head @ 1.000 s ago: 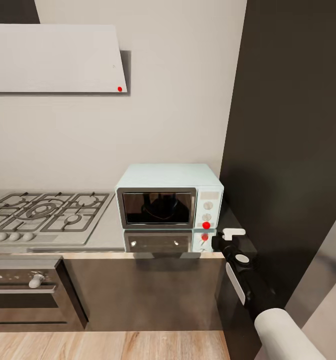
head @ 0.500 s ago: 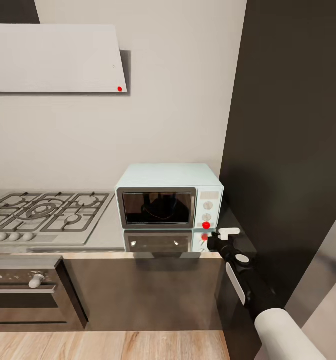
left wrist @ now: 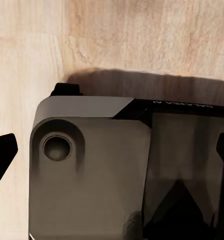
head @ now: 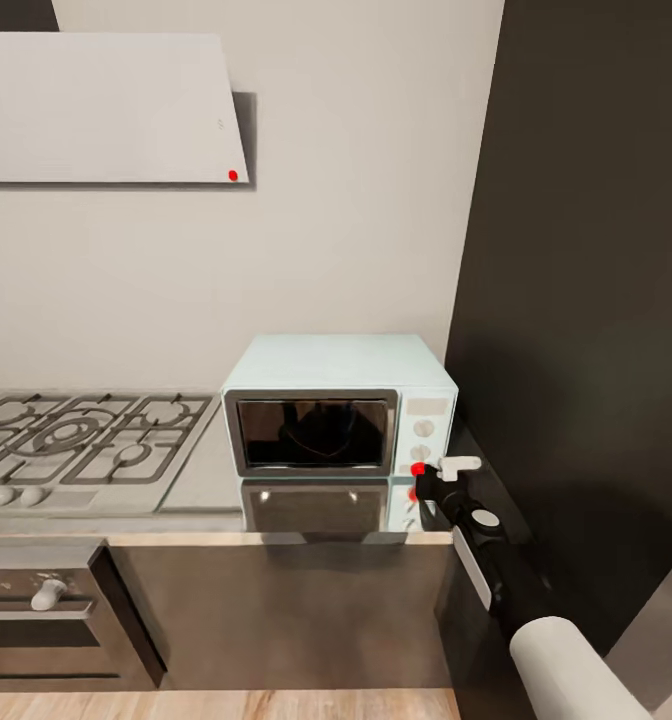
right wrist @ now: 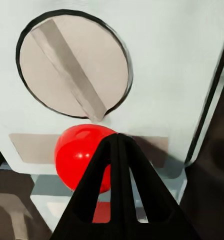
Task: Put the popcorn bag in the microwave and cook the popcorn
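The right gripper (right wrist: 117,150), fingers pressed together into a point, touches the red button (right wrist: 82,157) low on the microwave (head: 336,420) panel — likely to start heating — door shut, popcorn bag indistinct behind the glass.

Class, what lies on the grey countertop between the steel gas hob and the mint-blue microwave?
Head view: bare glossy grey countertop separates the steel gas hob from the mint-blue microwave.
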{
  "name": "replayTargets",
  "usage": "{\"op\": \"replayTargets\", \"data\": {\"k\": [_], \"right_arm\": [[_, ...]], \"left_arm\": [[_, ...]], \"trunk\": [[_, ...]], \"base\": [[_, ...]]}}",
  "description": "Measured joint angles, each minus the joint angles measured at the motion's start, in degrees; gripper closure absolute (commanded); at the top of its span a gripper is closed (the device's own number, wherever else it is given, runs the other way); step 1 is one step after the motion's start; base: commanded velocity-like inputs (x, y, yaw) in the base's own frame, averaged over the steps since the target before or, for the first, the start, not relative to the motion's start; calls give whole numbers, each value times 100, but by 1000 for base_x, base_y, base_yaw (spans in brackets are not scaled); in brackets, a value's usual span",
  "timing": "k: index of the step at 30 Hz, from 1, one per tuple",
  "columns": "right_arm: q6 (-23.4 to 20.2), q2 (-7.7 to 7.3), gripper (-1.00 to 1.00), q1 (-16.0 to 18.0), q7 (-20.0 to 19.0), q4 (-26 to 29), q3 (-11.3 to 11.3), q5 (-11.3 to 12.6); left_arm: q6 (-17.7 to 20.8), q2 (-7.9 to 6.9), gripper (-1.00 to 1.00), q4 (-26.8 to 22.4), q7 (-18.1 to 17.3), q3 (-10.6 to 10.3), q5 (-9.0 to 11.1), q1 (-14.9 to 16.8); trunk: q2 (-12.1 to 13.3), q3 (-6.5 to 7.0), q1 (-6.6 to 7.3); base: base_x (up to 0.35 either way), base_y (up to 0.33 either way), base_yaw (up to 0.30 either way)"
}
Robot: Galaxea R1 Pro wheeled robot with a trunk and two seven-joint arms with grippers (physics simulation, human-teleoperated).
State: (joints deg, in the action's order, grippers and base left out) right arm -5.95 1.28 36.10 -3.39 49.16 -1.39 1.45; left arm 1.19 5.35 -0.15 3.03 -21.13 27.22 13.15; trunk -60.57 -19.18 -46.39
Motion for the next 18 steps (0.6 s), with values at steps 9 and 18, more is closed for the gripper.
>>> {"op": "replayTargets", "data": {"k": [9,18], "right_arm": [[-1,10,100,-97,-45,-51,-8,38],[-77,12,100,0,-8,-50,-15,-37]], "left_arm": [[0,-3,-100,-2,3,1,1,-2],[0,12,-100,0,3,-5,-2,0]], "trunk": [[-2,-1,83],[1,0,-6]], "base": [[63,0,0],[-175,0,0]]}}
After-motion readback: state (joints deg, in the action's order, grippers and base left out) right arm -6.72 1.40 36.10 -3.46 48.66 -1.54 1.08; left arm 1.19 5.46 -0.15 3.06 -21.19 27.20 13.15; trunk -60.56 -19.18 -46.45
